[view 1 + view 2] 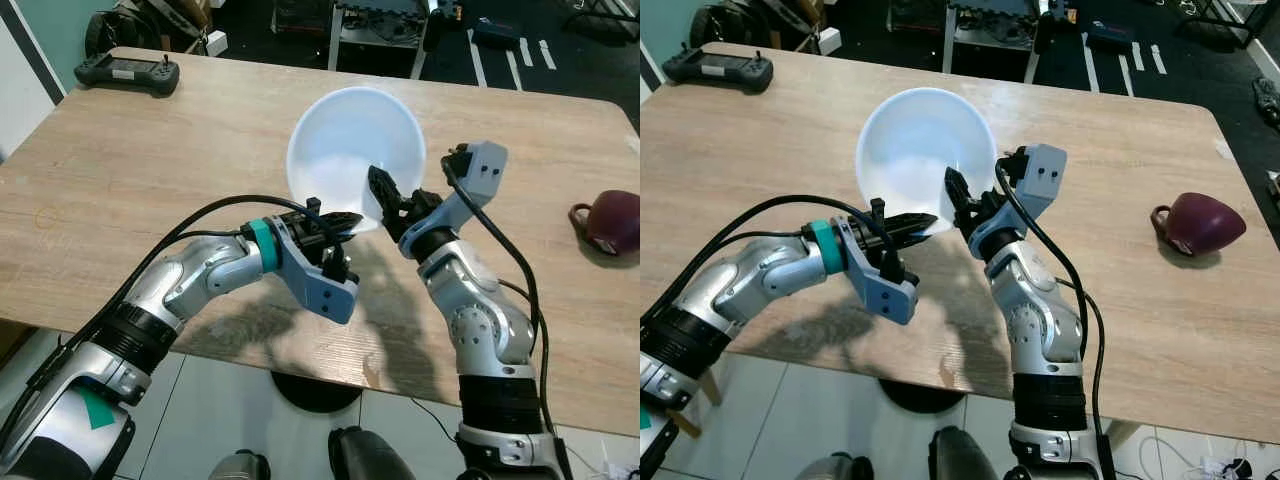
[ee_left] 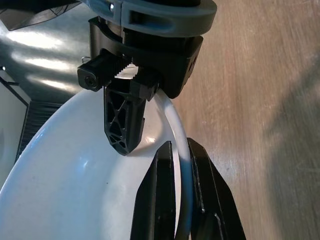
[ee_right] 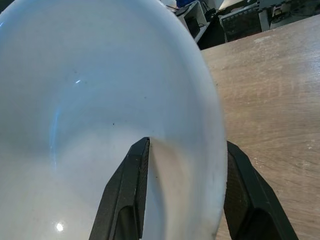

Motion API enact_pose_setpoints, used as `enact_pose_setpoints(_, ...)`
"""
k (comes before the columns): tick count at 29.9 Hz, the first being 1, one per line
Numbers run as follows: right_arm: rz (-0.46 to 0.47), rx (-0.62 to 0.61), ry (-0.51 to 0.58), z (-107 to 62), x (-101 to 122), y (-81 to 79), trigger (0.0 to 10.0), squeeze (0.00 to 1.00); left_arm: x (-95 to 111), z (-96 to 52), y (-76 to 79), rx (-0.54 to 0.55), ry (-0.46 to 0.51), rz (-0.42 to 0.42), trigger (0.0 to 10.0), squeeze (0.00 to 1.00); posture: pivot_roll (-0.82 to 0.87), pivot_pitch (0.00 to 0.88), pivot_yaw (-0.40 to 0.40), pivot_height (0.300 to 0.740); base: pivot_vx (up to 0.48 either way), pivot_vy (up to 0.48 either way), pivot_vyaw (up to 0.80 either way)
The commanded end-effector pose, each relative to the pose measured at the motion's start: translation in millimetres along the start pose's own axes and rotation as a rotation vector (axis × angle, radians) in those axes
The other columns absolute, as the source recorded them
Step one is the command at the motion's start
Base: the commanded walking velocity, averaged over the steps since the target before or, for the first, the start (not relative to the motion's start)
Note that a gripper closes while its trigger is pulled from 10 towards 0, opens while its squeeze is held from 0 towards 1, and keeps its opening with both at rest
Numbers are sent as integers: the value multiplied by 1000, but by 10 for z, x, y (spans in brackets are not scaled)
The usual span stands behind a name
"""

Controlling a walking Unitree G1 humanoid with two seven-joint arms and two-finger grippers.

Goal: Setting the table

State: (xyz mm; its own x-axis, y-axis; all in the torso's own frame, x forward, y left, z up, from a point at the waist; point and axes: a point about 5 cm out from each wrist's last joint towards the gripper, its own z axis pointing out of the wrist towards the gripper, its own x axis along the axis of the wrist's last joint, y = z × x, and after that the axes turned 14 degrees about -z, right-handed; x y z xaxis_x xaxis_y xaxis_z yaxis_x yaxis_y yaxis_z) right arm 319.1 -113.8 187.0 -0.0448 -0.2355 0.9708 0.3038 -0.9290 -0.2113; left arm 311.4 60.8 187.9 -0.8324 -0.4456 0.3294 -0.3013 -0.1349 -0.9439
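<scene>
Left claw (image 1: 345, 222): pinched on near rim of white bowl (image 1: 350, 140), mid-bench (image 1: 150, 180); right claw: open astride rim. Bowl: rigid, glossy, likely slippery; thin rim suits gripping.

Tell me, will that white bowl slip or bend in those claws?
The white bowl looks rigid, so probably no bending. Its glossy surface may be slippery, and only the left gripper pinches its thin rim, the right gripper being open astride it, so it might tilt if the left one loosens.
</scene>
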Motion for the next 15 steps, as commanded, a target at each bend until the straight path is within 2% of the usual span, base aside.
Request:
enact_pose_setpoints(1,35,1,3,-10,-18,-9,0,0,84,33,22,-3,53,24,10000,0,-75,0,18,740,0,0,0)
enact_pose_setpoints(9,58,-1,37,-25,38,22,0,0,63,17,34,10,47,37,10000,0,-77,0,19,740,0,0,0)
enact_pose_setpoints(13,42,-16,55,-29,93,47,235,0,61,7,38,20,46,40,10000,0,-77,0,19,740,0,0,0)
enact_pose_setpoints(14,36,-33,49,-25,93,68,9647,0,61,4,35,26,46,42,10000,0,-78,0,20,740,0,0,0)
enact_pose_setpoints(15,28,-54,43,-22,89,99,10000,0,60,-2,30,39,43,44,10000,0,-77,0,20,740,0,0,0)
